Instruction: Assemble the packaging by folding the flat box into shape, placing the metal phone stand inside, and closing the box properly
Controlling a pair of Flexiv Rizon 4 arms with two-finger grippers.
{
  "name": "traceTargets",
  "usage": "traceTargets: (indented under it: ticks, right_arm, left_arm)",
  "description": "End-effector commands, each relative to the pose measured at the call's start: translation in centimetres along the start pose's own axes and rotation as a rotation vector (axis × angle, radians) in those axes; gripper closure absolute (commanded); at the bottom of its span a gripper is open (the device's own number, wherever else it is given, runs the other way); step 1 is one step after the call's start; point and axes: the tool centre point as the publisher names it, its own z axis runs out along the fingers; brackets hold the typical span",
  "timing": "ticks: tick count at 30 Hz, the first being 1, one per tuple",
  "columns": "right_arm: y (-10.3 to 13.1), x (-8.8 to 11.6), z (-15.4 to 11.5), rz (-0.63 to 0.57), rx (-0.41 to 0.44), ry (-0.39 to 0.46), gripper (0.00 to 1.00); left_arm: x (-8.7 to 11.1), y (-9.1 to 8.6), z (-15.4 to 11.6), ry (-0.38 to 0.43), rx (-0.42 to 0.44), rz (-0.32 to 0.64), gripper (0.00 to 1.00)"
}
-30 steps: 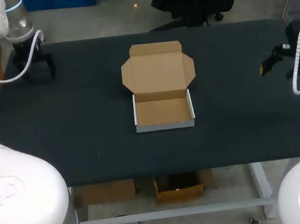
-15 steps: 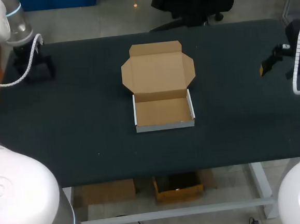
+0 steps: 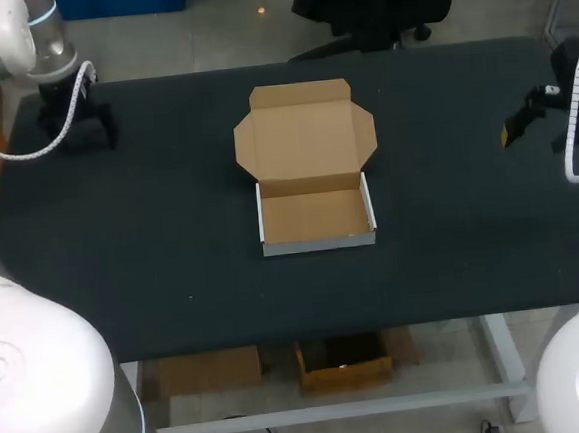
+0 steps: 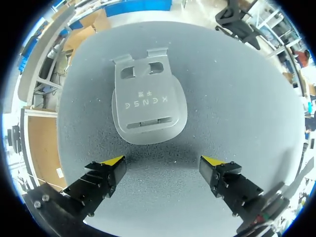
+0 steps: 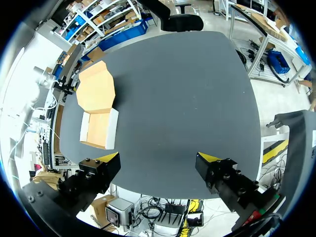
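Two tools are gaping wide, holding nothing: the left tool (image 4: 168, 170) is hovering with the flat grey metal phone stand (image 4: 148, 106) just ahead, near the dark surface's (image 4: 237, 98) corner, and the right tool (image 5: 158, 160) is hanging well apart from the open brown cardboard box (image 3: 316, 214). Lying flush, the thin stand is probably risking slipping from closing fingers or skidding off the edge.

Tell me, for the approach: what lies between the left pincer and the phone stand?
Nothing: the left wrist view shows only bare table between the left pincer and the phone stand.

A wide table (image 3: 174, 276) with a matte black, finely grained top stretches across the head view from side to side.
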Motion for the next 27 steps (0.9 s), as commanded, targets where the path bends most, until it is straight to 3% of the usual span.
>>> traceTargets:
  ticks: [1,13,27]
  right_arm:
    - [0.0,0.0,-0.2,0.0,0.007,0.002,0.0]
    - [0.0,0.0,-0.2,0.0,0.007,0.002,0.0]
    - [0.0,0.0,-0.2,0.0,0.007,0.002,0.0]
  left_arm:
    - [0.4,-0.2,0.0,-0.003,-0.005,0.001,0.0]
    - [1.8,-0.9,-0.4,0.011,-0.001,0.023,0.0]
    - [2.1,-2.2,0.1,-0.003,0.001,0.029,0.0]
